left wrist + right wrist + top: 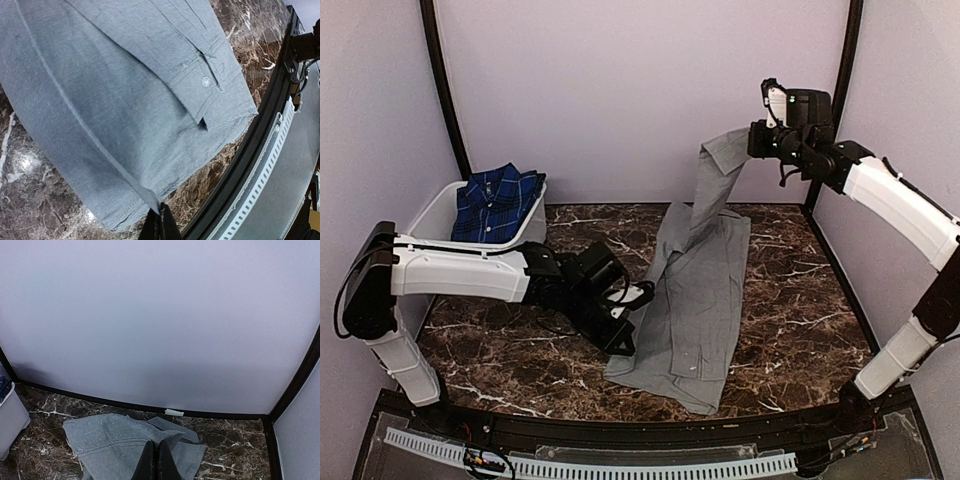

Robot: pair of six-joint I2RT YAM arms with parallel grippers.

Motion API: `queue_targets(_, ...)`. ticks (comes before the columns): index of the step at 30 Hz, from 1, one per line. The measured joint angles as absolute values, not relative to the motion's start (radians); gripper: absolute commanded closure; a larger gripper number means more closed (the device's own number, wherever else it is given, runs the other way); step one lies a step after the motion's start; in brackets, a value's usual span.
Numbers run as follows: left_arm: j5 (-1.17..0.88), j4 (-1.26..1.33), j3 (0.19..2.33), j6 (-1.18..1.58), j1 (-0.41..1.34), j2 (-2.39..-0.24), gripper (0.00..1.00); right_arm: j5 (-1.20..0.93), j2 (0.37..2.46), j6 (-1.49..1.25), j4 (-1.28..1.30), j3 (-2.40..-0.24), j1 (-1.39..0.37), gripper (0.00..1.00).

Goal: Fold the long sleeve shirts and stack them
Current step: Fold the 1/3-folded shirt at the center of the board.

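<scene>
The grey long sleeve shirt (705,290) lies lengthwise on the marble table, its near end by the front edge. Its far end rises off the table to my right gripper (752,140), which is shut on that cloth high at the back right. In the right wrist view the shut fingers (156,450) pinch a fold of grey fabric (110,440). My left gripper (623,343) is low at the shirt's left edge, shut on a thin ridge of the hem (161,212). A pale button (206,81) shows on the cloth. The plaid long sleeve shirt (498,200) sits crumpled in the tub.
A white plastic tub (430,220) stands at the back left, against the wall. Black frame posts run up both back corners. A black rail with a white perforated strip (620,465) borders the front edge, close to the shirt's hem.
</scene>
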State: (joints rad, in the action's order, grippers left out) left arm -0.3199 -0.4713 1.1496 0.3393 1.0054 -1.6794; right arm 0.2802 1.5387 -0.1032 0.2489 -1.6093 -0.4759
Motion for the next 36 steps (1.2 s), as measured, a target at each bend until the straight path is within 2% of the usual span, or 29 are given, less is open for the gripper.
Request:
queue_targets(19,-0.392,-0.495,1.196,0.278,1.038,-1.762,1.0,0.31,1.381,-0.076,0.247,-1.518,-0.438,1.0)
queue_targets(36,-0.453,-0.504,1.23,0.237,1.058,-1.837,1.0,0.315,1.381,-0.056,0.258,-1.489,-0.438,1.0)
